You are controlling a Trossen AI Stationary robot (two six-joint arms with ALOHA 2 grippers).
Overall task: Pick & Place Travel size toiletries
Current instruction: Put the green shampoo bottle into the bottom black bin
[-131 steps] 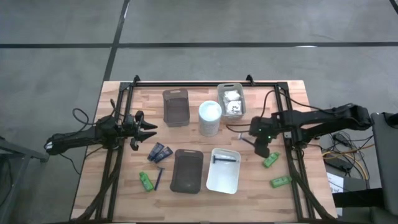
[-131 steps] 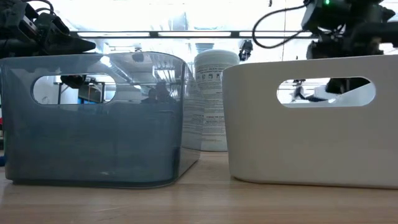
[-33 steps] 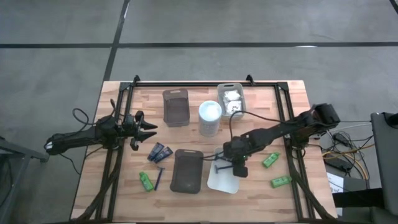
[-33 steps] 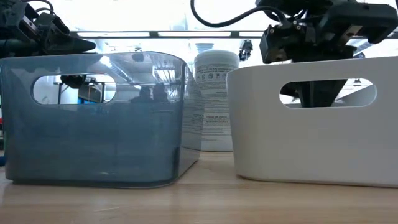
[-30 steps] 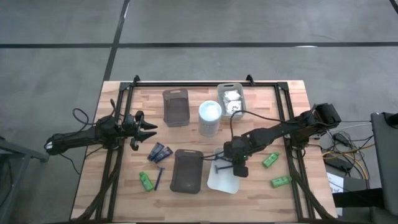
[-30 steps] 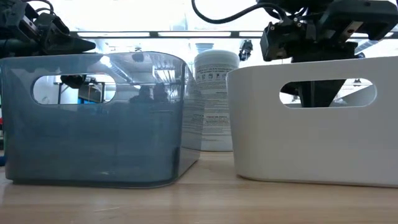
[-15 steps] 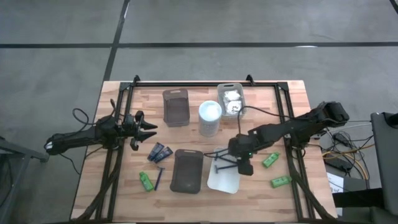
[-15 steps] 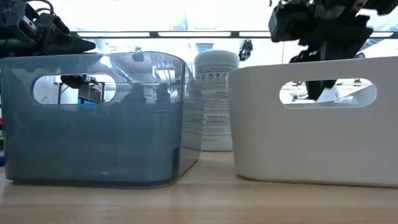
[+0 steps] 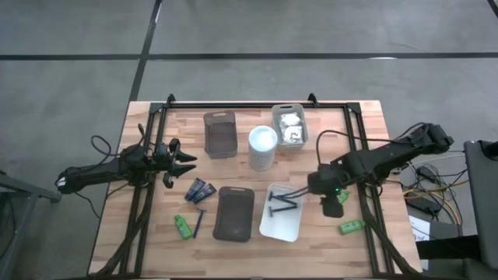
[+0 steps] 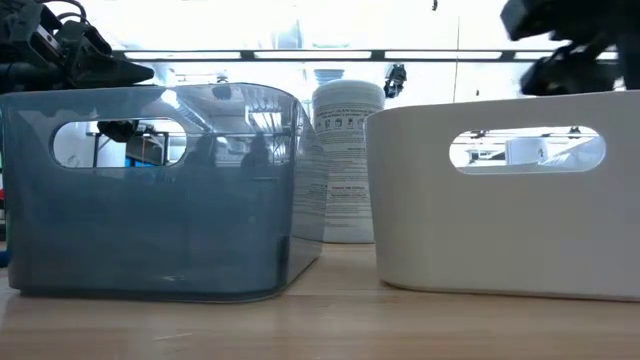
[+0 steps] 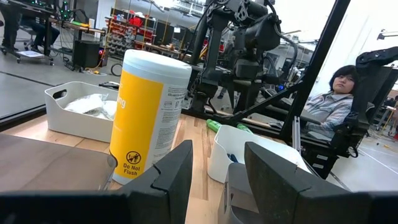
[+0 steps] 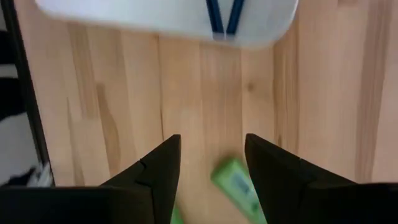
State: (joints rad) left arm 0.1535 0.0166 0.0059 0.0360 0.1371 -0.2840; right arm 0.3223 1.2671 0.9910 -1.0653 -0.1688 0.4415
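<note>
Toiletries scattered: two razors (image 9: pixel 282 203) in white tray (image 9: pixel 280 225) at lower centre; green bottle (image 12: pixel 236 185) on bench (image 9: pixel 366 124) below right hand (image 9: pixel 333 204), fingers parted, empty. Left hand (image 9: pixel 185 162) parked at left edge, open, empty. Risk, as judged: bottle lying askew to fingers, liable to roll or skid away on closing. Legible on white cylinder (image 11: pixel 151 118): "Do Not Flush".

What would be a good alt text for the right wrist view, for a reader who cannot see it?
The right gripper, its two dark fingers open and empty, hangs over a light wooden table above a bright green bottle. Beyond it, the rounded end of a white plastic tray holds two slim dark blue razor handles.
</note>
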